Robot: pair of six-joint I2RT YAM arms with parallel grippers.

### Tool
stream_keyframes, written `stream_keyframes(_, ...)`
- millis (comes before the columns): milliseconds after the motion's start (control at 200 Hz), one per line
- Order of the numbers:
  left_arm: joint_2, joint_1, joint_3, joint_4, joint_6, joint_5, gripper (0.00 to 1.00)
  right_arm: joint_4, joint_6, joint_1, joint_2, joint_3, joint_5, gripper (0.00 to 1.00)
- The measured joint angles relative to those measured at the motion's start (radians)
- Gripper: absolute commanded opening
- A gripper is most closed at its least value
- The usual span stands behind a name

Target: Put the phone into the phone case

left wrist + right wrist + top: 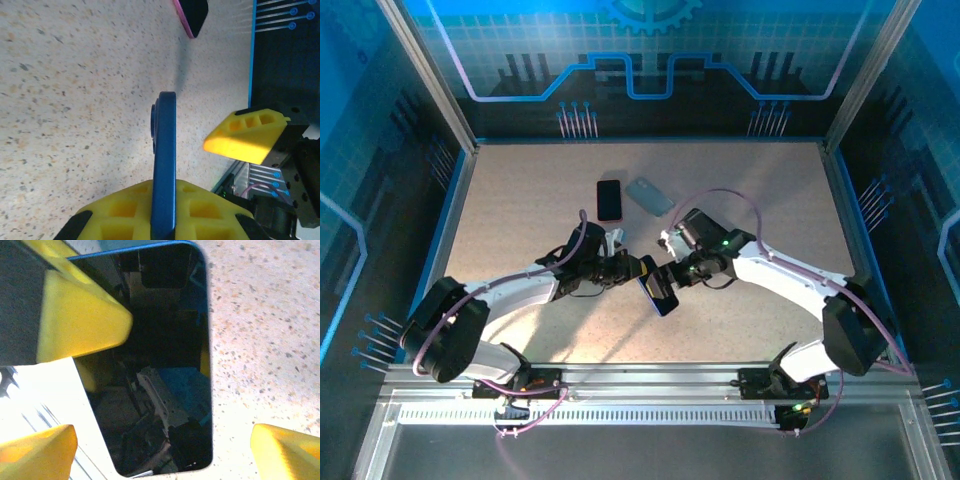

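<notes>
Now the left fingers [120, 212] pinch the phone [658, 287] tight above the tabletop [520, 210]. The right fingers [282, 452] stand wide open around it. Close them gently on its edges, not the glass.

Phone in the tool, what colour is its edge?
The phone has a blue edge, clearest in the left wrist view.

A robotics lab cell: blue printed panels [720, 40] wall a speckled tabletop [750, 190], aluminium rail [650, 398] along the frame's bottom.
</notes>
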Motion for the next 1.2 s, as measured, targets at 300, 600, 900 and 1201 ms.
stream_keyframes(300,-0.139,0.000,-0.007,-0.040,-0.074,-0.217,0.00,0.167,0.161,-0.187,-0.132,-0.204,-0.177,0.89)
stream_keyframes(600,-0.206,0.000,-0.018,0.022,-0.197,-0.397,0.00,0.431,0.349,-0.243,-0.183,-0.311,-0.292,0.88)
stream_keyframes(900,-0.165,-0.011,-0.026,0.157,-0.307,-0.430,0.00,0.702,0.481,-0.244,-0.106,-0.332,-0.344,0.83)
stream_keyframes(1201,-0.155,-0.027,-0.026,0.215,-0.359,-0.430,0.00,0.863,0.534,-0.244,-0.042,-0.349,-0.348,0.73)
